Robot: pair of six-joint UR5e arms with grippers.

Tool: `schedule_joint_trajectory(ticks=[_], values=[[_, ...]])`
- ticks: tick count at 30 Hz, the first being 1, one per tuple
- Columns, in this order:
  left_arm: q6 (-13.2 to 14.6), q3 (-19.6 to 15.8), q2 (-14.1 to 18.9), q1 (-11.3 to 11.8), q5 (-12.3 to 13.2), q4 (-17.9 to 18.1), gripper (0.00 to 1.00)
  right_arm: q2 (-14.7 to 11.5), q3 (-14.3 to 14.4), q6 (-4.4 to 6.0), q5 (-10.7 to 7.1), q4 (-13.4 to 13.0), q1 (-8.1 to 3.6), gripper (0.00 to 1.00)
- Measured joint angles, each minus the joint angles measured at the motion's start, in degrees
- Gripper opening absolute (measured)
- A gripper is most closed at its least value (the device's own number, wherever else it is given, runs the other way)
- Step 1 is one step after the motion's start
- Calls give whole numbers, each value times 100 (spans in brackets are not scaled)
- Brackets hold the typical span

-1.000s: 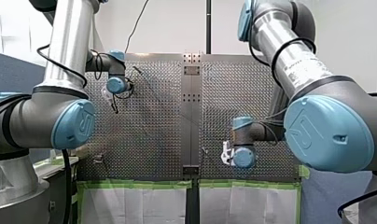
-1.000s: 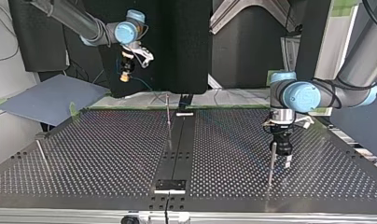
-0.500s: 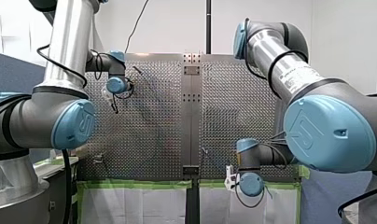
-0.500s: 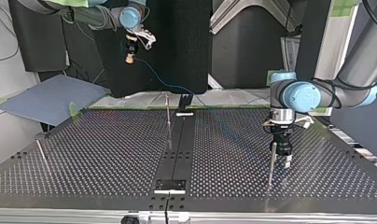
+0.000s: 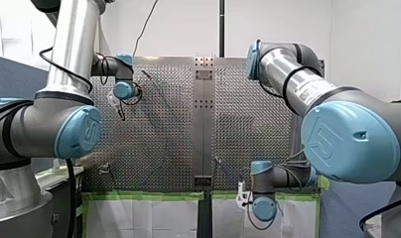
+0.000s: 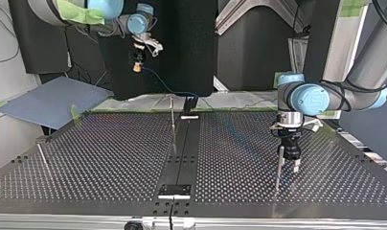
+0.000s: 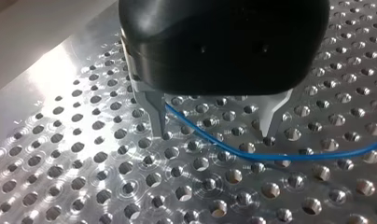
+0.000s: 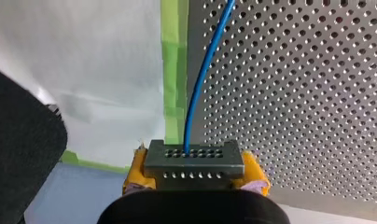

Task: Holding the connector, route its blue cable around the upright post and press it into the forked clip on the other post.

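Wrist views: right tool (image 8: 196,173) clamps the connector (image 8: 194,160); left tool (image 7: 214,134) stands wide over blue cable (image 7: 233,150).

You see a thin blue cable (image 8: 203,79), a grey hole-dotted metal connector (image 8: 193,161) between yellow pads (image 8: 136,171), and ahead a silver table (image 8: 294,93) gridded with holes, edged by green tape (image 8: 173,60).

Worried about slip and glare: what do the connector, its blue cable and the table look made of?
Connector: looks matte grey metal, possibly coated plastic; flat faces, neat hole rows. Blue cable: smooth plastic-looking jacket, curving softly. Table: bare shiny metal, probably aluminium; bright glints around its holes.
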Motion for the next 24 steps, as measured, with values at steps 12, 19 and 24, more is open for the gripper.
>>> schedule_joint_trajectory(ticks=[12, 19, 24], values=[[0, 0, -3, 6, -3, 0, 100, 585, -585, -15, -388, -586, -29, 0], [0, 0, -3, 7, -3, 0, 100, 925, -901, 30, -490, -925, -74, 0], [0, 0, -4, 18, -8, 0, 100, 1208, -1102, 57, -561, -1207, -107, 0]])
